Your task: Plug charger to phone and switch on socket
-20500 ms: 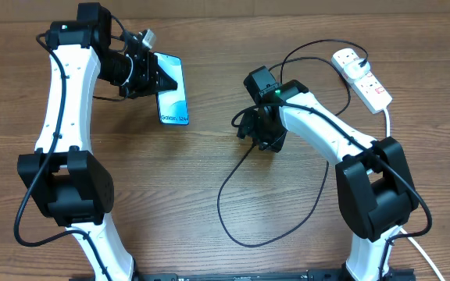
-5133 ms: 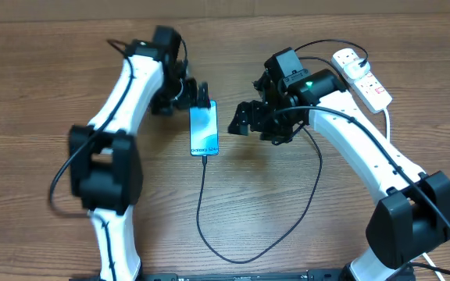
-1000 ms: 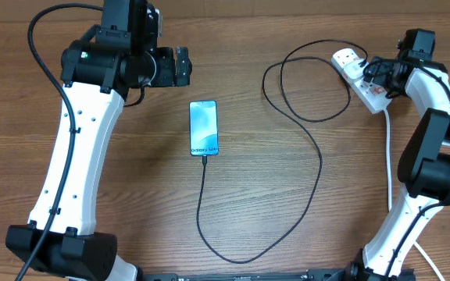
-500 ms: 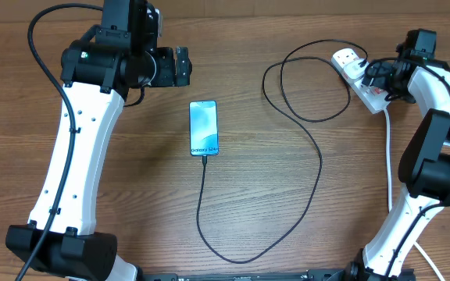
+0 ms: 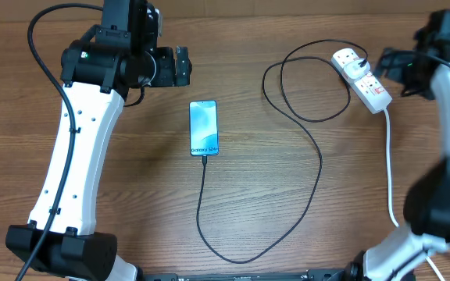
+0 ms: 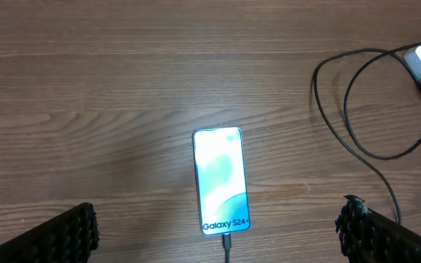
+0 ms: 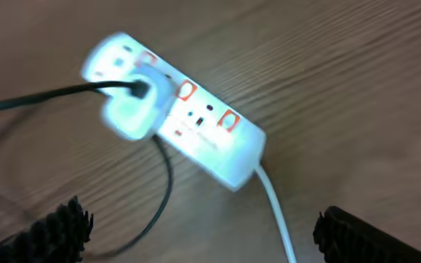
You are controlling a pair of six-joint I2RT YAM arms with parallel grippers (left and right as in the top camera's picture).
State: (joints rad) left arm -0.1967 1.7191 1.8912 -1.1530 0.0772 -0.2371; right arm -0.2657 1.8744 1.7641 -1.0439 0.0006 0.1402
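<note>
Wide apart and empty, the left arm's fingers (image 5: 182, 55) hung at the upper left of the overhead view, up and left of the phone (image 5: 204, 128). The phone lay flat mid-worktop (image 5: 147, 203) with the charger (image 5: 319, 172) in its lower end. The black cable looped right and up to the socket (image 5: 369, 84) at the upper right, with the right arm's fingers (image 5: 403, 72) a blur beside it. From the left wrist, the fingers (image 6: 57, 237) sat far apart in the bottom corners, the lit phone (image 6: 221, 183) lying between them. From the right wrist, the fingers (image 7: 50, 234) were spread wide and held nothing. The socket (image 7: 203, 124) lay blurred at centre frame, the white plug (image 7: 134, 109) seated in it.
</note>
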